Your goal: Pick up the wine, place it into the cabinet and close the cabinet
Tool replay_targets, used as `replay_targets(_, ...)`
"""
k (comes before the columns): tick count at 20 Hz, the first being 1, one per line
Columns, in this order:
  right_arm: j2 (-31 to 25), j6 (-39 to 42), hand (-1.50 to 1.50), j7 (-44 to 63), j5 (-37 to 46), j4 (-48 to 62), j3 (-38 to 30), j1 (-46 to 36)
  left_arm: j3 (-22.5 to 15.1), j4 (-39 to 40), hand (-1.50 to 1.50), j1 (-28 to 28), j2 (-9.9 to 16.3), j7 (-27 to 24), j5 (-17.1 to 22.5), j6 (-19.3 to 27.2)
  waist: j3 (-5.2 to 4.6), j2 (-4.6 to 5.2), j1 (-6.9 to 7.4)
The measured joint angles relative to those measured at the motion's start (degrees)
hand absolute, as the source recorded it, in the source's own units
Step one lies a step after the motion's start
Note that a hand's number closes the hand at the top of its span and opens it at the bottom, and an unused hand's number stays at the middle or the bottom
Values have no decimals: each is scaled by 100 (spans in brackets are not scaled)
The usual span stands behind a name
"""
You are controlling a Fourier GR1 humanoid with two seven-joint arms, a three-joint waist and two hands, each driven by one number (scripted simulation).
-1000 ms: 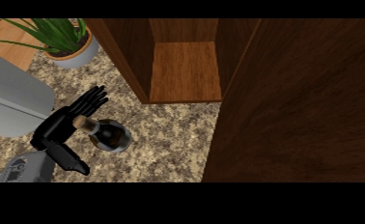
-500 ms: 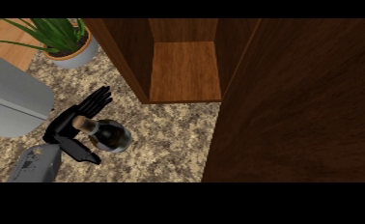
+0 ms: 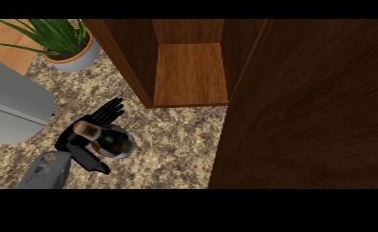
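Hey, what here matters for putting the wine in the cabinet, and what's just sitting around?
For the job:
wine bottle
left hand, beside the bottle
cabinet, open
cabinet door

Just there:
potted plant
grey appliance
counter

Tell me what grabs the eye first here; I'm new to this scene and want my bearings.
The open wooden cabinet, its dark door swung out and filling the right side. At lower left, the left hand reaches around the wine bottle standing on the granite counter; a potted plant sits at upper left.
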Motion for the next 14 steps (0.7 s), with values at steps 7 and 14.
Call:
replay_targets(7,-127,-113,-150,-64,-14,12,50,-32,-251,284,-150,-78,-63,-305,-28,146,0,-1,8)
replay_targets(14,-288,-199,-150,-101,-36,14,13,-47,-326,504,150,-118,-177,-535,152,246,5,-4,16)
